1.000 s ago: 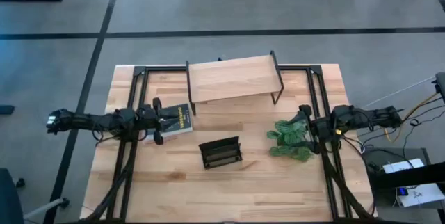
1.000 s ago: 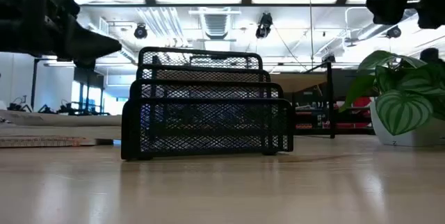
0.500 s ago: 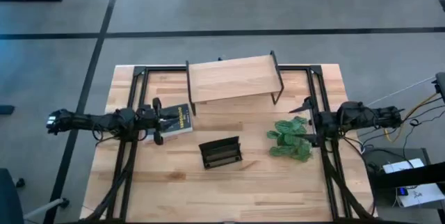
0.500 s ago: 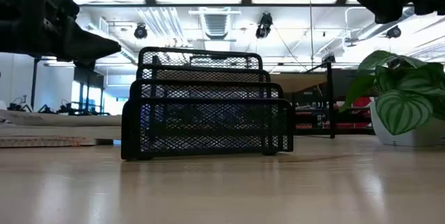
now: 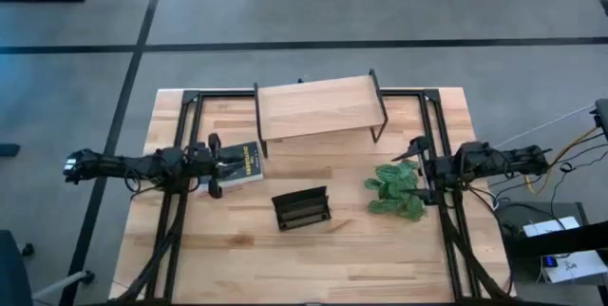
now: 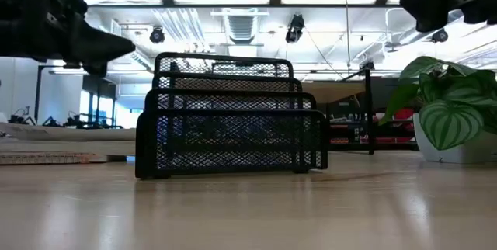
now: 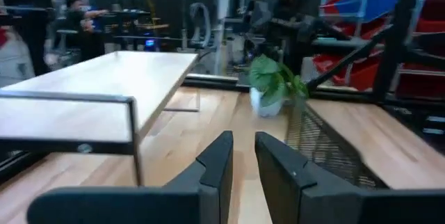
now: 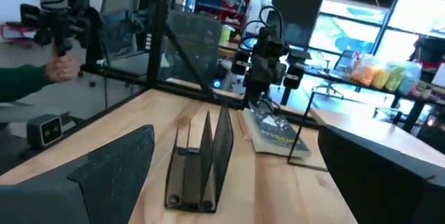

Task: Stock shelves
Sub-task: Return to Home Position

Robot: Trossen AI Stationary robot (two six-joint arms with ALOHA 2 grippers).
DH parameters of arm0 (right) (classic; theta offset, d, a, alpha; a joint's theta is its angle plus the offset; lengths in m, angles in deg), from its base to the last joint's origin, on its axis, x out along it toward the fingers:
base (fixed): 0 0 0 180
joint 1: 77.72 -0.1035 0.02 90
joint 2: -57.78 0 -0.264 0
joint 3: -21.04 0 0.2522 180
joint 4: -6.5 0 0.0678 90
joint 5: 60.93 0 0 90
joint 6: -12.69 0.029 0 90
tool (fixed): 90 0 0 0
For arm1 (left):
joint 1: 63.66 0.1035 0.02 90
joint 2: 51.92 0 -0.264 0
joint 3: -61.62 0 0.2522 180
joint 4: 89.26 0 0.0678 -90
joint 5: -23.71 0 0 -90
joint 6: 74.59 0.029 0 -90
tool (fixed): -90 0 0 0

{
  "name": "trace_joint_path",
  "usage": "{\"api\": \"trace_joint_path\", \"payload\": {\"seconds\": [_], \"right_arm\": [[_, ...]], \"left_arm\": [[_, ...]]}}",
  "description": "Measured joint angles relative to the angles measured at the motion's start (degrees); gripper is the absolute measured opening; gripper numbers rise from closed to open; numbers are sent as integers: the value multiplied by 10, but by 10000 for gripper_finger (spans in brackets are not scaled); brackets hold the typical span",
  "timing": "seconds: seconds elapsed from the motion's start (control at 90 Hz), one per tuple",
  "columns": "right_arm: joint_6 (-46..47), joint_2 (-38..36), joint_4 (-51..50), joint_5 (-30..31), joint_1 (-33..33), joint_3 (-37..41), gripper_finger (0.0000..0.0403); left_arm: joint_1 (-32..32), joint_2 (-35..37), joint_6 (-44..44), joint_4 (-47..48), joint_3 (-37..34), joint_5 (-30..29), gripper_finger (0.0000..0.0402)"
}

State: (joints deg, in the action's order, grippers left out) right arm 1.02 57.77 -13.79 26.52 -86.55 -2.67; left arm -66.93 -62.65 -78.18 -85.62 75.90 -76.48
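Note:
The shelves [image 5: 318, 106] are a small wood riser on black legs that stands at the table's far middle, with nothing on it; it also shows in the left wrist view [image 7: 104, 78]. A dark book [image 5: 245, 163] lies flat left of centre. My left gripper [image 5: 226, 165] hovers over the book's left part, raised [image 6: 70, 36], fingers shut [image 7: 242, 147] on nothing. A potted plant [image 5: 397, 192] stands on its white pot [image 6: 458, 153] on the right. My right gripper [image 5: 414, 167] is open [image 8: 236, 140], above the plant's right side.
A black wire rack [image 5: 302, 208] stands near the table's middle, between book and plant [image 6: 225, 118]. Black frame rails run along both table sides [image 5: 180, 106]. Beyond the table a person's hand with a green sleeve [image 8: 42, 81] holds a device.
My right gripper drew back a little from over the plant toward the table's right edge, then eased back toward the plant. The plant, the book and the rack stayed where they were.

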Motion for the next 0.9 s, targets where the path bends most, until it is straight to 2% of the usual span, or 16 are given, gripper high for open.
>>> {"api": "trace_joint_path", "payload": {"seconds": [0.167,0.244,0.356,0.6,0.9], "right_arm": [[15,0,-6,70,3,0,387],[2,0,-5,77,5,0,387],[13,0,-5,53,7,0,387],[30,0,-6,-38,7,0,387],[51,0,-26,-52,7,4,387]], "left_arm": [[0,-2,1,0,0,6,50],[0,-2,1,1,0,6,50],[0,-2,1,1,0,6,50],[0,-2,5,-2,0,7,50],[0,-3,20,-1,0,7,50]]}}
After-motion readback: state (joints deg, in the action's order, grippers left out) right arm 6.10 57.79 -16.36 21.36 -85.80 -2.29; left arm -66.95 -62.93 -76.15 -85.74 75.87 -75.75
